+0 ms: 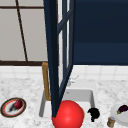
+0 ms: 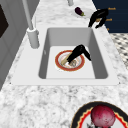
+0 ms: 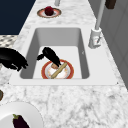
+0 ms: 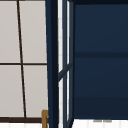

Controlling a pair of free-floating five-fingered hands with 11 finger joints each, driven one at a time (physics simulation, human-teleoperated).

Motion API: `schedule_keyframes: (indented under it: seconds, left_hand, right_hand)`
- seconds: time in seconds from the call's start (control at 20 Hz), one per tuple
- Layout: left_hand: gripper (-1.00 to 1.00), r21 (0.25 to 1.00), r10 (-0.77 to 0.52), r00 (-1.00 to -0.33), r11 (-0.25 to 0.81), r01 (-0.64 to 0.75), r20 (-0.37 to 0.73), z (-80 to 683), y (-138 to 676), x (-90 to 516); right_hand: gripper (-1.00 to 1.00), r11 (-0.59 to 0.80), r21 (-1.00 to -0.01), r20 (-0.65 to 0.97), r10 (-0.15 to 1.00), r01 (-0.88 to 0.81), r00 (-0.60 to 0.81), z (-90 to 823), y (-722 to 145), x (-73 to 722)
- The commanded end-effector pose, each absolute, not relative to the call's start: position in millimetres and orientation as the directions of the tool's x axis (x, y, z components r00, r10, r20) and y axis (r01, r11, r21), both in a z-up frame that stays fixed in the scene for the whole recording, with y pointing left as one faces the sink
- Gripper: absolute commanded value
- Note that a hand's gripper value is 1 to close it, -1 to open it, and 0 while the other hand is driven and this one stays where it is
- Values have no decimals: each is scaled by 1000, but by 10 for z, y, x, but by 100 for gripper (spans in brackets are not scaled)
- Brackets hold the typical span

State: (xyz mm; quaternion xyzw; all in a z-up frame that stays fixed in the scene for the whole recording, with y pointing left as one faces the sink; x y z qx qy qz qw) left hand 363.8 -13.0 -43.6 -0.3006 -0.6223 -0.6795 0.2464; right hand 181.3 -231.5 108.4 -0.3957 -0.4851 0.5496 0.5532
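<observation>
Left hand (image 2: pixel 78 52) is down in the sink (image 2: pixel 100 62), centre of the left side view. Its wrist is high and it slopes down toward the lower left. The fingers are stretched out fairly straight and the thumb is splayed off to the right, so we read it as open, not clamped. The fingertips sit on the wooden stick (image 2: pixel 64 60), which lies across the orange-rimmed plate (image 2: pixel 59 66) on the sink floor. In the right side view we see the same hand coming in from the upper left, with the stick lying diagonally under its fingertips.

Right hand (image 2: pixel 98 15) hovers at the upper right of the left side view, above the counter just past the far end of the sink. The palm faces down and the fingers hang loosely bent, with nothing in them, so it's relaxed. In the front view it shows at lower right, beside the sink's right edge.

Around them:
- The faucet (image 2: pixel 32 37) stands left of the sink in the left side view.
- The eggplant (image 3: pixel 20 121) lies on a white plate (image 3: pixel 32 110), lower left of the right side view and near the right hand.
- The red fruit (image 2: pixel 102 116) sits on a dark-rimmed plate (image 2: pixel 77 117) at the bottom of the left side view, well apart from both hands.
- A big red ball (image 1: pixel 68 114) covers the sink's front in the front view.
- A dark blue cabinet door (image 1: pixel 53 50) stands open above.
</observation>
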Motion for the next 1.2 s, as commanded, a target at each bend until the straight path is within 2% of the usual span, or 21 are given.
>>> schedule_keyframes:
  seconds: [0.0, 0.5, 0.65, 0.95, 1.05, 1.15]
  left_hand:
    - [-100, 605, 49, -603, -110, 789, 796, -436, -118, 3759]
    - [-100, 455, 40, -454, -74, 887, 890, -488, -129, 4168]
    - [-100, 470, 28, -470, -77, 879, 882, -602, -213, 4103]
    - [-100, 428, -3, -430, -94, 899, 903, -484, -137, 3686]
    - [-100, 468, -27, -472, -88, 879, 881, -418, -121, 3800]
    - [-100, 451, -34, -455, -84, 889, 890, -410, -146, 3990]
  right_hand:
    - [0, 83, -971, 102, 992, -224, -75, 1084, -2315, 1813]
    - [0, 83, -971, 102, 992, -224, -75, 1084, -2315, 1813]
    - [0, 83, -971, 102, 992, -224, -75, 1084, -2315, 1813]
    - [0, 83, -971, 102, 992, -224, -75, 1084, -2315, 1813]
    - [0, 83, -971, 102, 992, -224, -75, 1084, -2315, 1813]
    - [0, 83, -971, 102, 992, -224, -75, 1084, -2315, 1813]
